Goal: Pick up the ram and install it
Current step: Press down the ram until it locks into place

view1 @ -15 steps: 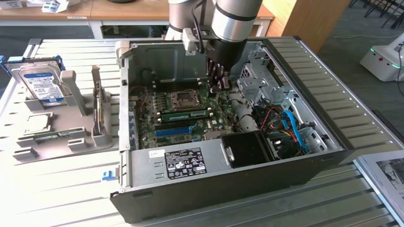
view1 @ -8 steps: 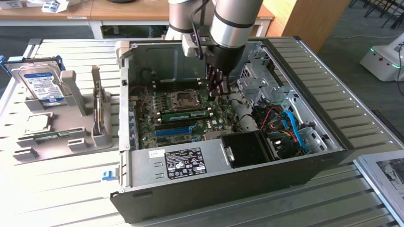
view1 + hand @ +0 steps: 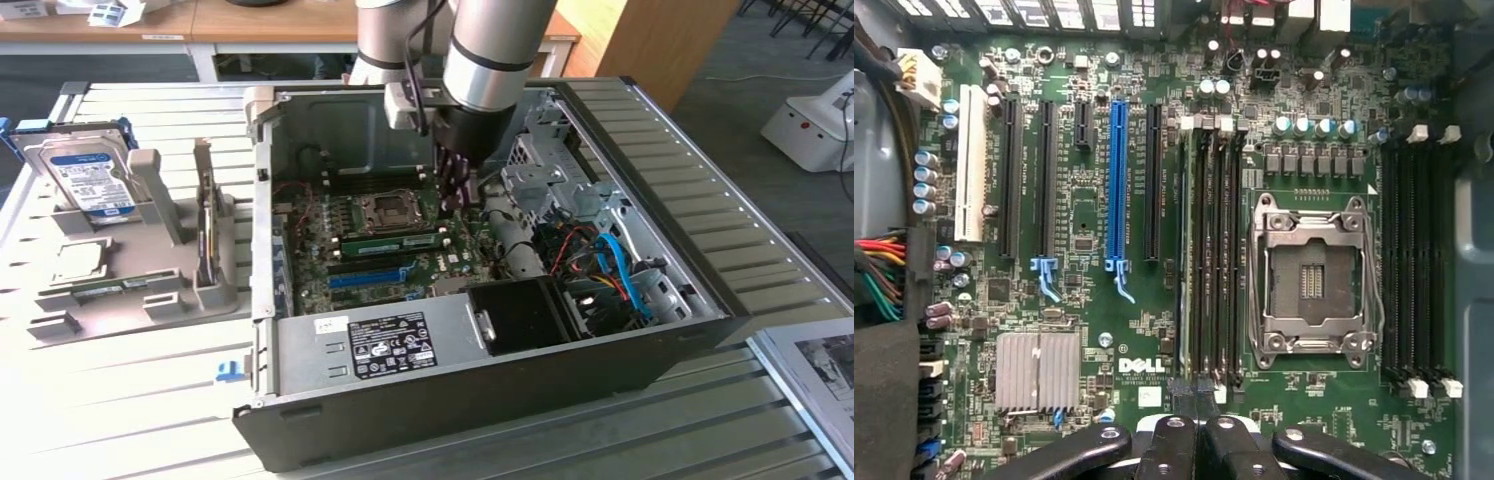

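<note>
With the gripper [image 3: 1197, 420] clenched empty above the ram [image 3: 390, 242] already seated in a slot beside the processor socket [image 3: 1313, 283], pressing down off-centre risks leaving one end unlatched.

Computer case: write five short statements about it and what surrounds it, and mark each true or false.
The CPU socket is empty. True.
The hard drive lies inside the case. False: it stands in a grey holder outside it, at the exterior view's left.
The claw is shut. True.
The blue slot holds a card. False: it is empty.
The ram stands beside the CPU socket. True.
</note>
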Action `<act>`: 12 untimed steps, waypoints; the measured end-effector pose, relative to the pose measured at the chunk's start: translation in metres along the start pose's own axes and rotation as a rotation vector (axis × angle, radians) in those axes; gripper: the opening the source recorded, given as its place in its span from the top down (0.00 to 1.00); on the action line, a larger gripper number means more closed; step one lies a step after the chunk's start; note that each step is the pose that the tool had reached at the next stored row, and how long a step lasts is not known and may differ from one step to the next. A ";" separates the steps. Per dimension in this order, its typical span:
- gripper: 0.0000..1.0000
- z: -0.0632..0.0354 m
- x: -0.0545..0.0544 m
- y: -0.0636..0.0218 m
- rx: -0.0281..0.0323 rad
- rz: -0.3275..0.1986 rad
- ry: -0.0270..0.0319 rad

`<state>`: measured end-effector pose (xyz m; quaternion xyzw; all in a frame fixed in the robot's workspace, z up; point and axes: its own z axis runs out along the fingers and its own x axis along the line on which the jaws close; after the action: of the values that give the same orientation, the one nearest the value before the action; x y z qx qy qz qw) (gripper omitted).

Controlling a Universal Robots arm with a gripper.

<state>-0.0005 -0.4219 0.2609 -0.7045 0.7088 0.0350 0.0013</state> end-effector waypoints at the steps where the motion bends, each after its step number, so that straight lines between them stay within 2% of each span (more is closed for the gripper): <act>1: 0.90 0.0014 0.000 -0.0001 0.0000 0.000 0.0002; 12: 0.90 0.0155 0.001 -0.0007 0.0000 0.000 0.0002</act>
<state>-0.0005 -0.4219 0.2453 -0.7045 0.7088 0.0350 0.0012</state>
